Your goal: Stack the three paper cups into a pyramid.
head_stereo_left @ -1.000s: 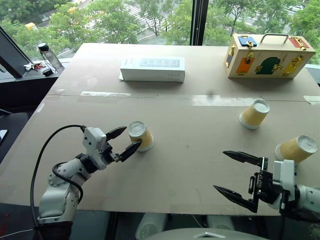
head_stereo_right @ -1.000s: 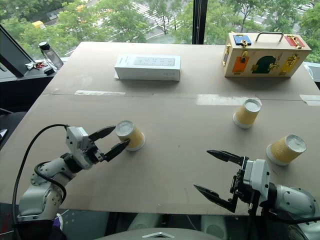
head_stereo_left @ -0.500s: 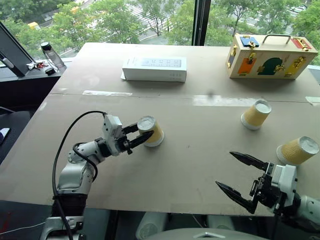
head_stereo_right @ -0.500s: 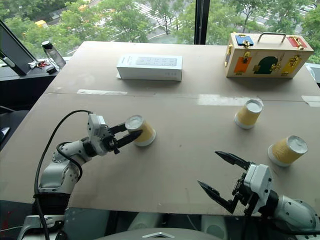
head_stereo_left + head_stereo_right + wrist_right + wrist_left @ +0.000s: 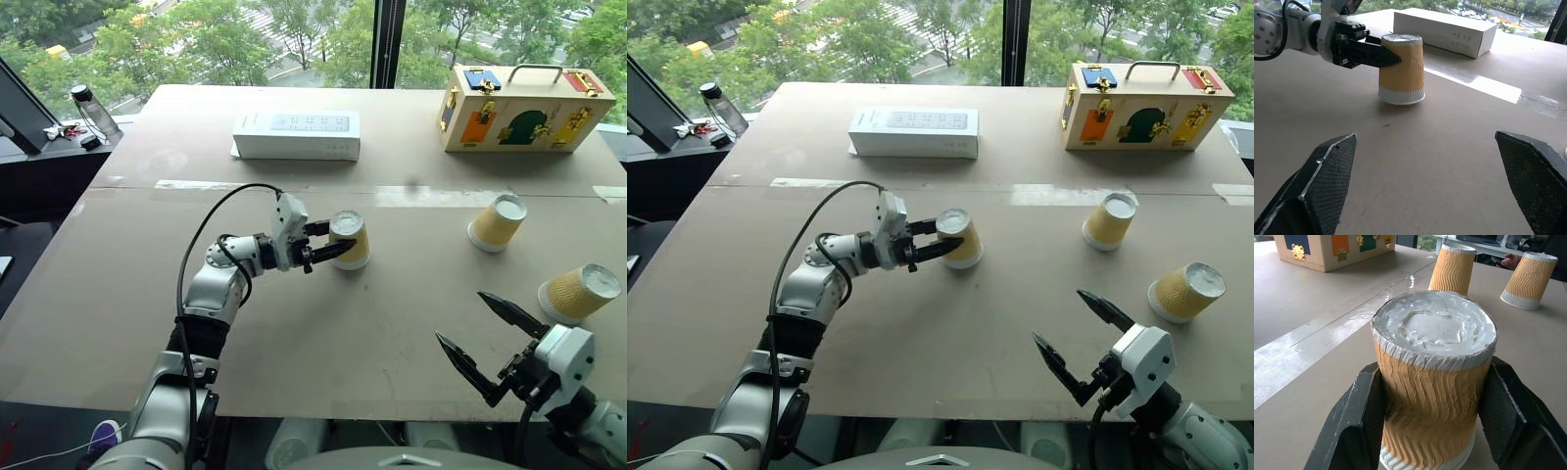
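Paper cups — three, upside down, ribbed yellow-tan with white rims. One cup (image 5: 349, 240) sits mid-table, clamped by the left gripper (image 5: 328, 242), its arm reaching level across. The right gripper (image 5: 485, 340) hangs spread wide near the table's (image 5: 323, 333) front edge. Two other cups (image 5: 498, 222) (image 5: 579, 292) stand right — windows behind.

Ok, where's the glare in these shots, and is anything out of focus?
Eye views: daylight from the windows puts a bright glare strip across the table. Left wrist view: that sheen runs beside the held cup; the left gripper fingers look sharp, the toy case behind is slightly soft. Right wrist view: the right gripper fingers loom large and fairly sharp.
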`<state>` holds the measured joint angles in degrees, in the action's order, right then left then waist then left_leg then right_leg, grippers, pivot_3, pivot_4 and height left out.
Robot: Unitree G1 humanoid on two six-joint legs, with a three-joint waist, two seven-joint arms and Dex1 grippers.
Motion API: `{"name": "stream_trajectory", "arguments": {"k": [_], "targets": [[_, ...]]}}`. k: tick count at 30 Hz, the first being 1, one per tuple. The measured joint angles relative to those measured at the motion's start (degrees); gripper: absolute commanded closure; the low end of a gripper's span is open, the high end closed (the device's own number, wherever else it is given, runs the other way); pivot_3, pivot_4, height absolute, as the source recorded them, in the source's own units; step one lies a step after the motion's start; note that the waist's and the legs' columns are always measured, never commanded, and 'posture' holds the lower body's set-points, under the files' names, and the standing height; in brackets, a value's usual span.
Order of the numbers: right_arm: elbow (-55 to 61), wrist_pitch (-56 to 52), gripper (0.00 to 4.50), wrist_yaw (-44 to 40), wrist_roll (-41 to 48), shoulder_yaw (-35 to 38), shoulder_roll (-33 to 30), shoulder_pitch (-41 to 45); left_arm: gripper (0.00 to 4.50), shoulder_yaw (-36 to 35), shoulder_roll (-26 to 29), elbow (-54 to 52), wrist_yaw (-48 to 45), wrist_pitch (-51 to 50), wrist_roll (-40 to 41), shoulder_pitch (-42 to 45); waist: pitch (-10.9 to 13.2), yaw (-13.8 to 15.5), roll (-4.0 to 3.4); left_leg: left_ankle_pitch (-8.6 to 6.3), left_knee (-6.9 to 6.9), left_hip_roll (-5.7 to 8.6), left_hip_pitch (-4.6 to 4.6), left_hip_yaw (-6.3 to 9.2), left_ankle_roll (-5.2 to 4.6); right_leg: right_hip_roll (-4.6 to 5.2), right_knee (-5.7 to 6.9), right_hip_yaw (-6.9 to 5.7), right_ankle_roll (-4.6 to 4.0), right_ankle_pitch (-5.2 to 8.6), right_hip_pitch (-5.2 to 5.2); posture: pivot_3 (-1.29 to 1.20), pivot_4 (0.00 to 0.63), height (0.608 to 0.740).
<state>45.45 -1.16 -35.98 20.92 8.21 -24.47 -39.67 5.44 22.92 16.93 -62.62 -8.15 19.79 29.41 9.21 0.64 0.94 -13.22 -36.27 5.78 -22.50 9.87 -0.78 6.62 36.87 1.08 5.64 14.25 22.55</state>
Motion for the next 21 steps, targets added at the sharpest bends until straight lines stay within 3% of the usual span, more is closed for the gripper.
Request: {"name": "stream_trajectory", "arguments": {"k": [2,4,8,15,21], "targets": [[0.32,0.16,0.00,0.16,-0.17,0.00,0.04,-0.39,2.37,0.40,-0.36,0.77,-0.21,0.89,-0.60,0.00,0.00,0.03,0.00,0.00,0.00,0.00,0.00,0.01,0.00,0.00,0.00,0.00,0.01,0.00,0.00,0.00,0.150,0.740],[0.78,0.23,0.00,0.28,-0.22,0.00,0.05,-0.63,1.44,0.71,-0.92,1.00,-0.79,1.22,-0.62,0.00,0.00,0.10,0.00,0.00,-0.01,0.00,0.00,0.01,0.00,0.00,0.00,0.00,0.01,0.00,-0.01,0.00,0.150,0.740],[0.83,0.28,0.00,0.55,-0.22,0.00,0.06,-0.82,0.02,0.90,-1.81,0.99,-0.91,1.49,-0.62,-0.05,0.00,0.10,0.00,0.00,-0.01,0.00,0.00,0.02,0.00,0.00,0.00,-0.01,0.01,-0.01,-0.01,0.00,0.150,0.740],[1.03,-2.72,0.00,6.74,-0.20,2.07,2.68,0.69,0.02,-3.91,1.19,-6.08,-0.75,-3.19,4.21,-4.89,0.00,-0.52,-0.02,0.00,0.00,-0.04,0.00,0.02,0.00,-0.01,0.03,0.03,-0.01,-0.01,0.04,0.00,0.150,0.740],[2.78,-14.06,0.00,17.11,-8.70,2.78,1.82,11.76,0.02,-10.90,6.00,-18.43,-0.91,-11.04,13.31,-14.39,-0.01,-0.74,-0.05,0.00,-0.01,-0.03,0.02,0.01,0.00,0.00,0.04,0.06,-0.02,-0.02,0.09,0.00,0.150,0.740]]}}
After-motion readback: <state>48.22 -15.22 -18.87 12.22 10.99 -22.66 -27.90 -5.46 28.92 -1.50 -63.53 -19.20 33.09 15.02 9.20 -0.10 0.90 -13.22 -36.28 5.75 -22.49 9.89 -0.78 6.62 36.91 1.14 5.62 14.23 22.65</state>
